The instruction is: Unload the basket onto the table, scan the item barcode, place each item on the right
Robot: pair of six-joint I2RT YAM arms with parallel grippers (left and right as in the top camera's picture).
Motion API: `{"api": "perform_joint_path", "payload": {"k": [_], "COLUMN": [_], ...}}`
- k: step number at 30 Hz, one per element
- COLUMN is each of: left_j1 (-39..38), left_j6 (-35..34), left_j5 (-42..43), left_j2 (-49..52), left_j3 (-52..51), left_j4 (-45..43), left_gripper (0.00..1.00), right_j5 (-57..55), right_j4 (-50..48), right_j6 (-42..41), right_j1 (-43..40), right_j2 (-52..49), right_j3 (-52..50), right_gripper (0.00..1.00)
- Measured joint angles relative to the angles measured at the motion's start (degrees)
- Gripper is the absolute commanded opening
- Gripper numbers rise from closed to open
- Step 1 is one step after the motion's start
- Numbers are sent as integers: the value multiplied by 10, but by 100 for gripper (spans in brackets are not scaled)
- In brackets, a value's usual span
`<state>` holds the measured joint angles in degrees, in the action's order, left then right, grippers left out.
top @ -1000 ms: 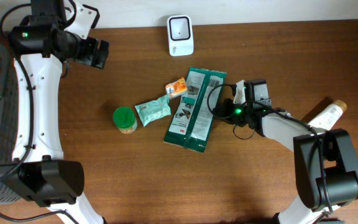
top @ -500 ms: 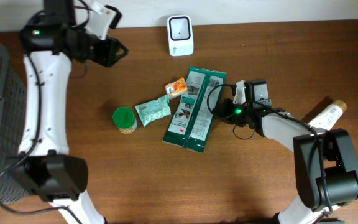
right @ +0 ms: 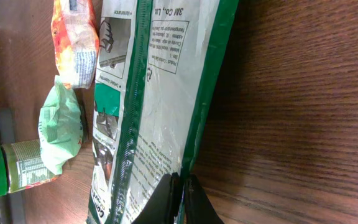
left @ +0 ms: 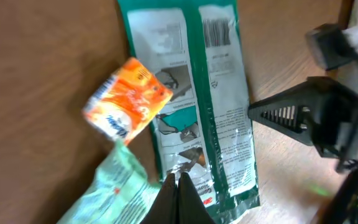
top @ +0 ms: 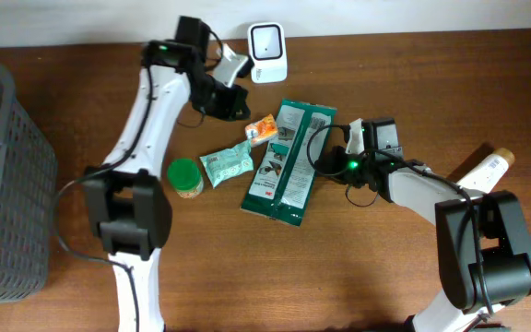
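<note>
Left gripper (left: 178, 186) pinched shut and empty, hanging over the middle of the worktop (top: 404, 277) left of the green package (top: 287, 164). Package lies flat mid-worktop, printed side up, barcode (left: 219, 31) showing near its far end. Right gripper (right: 180, 190) also fully closed, tips against the package's right edge; can't tell if it pinches the film. White scanner (top: 267, 53) stands at the far edge. Orange packet (top: 262, 128) touches the package's left side; pale green pouch (top: 226, 165) and green-lidded jar (top: 185, 177) lie further left.
</note>
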<state>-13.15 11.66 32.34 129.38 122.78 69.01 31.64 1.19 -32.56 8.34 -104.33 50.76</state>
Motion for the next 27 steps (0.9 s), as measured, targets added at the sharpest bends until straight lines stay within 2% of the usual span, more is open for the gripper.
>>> {"api": "perform_joint_path", "payload": {"k": [7,20,27], "left_j1": [-48,-83,-91], "left_j6": [-27,-120,-145], "left_j5": [1,-42,-47], "left_j2": [62,122,147], "left_j3": [0,0,0], "left_j4": [-11,-52,-52], "left_gripper": [0,0,0], "right_j5": [1,10,13], "right_j4": [0,0,-9], "right_j6": [0,0,-5], "right_j1": [0,0,0], "right_j2": [0,0,0], "right_j3": [0,0,0], "right_gripper": [4,4,4]}}
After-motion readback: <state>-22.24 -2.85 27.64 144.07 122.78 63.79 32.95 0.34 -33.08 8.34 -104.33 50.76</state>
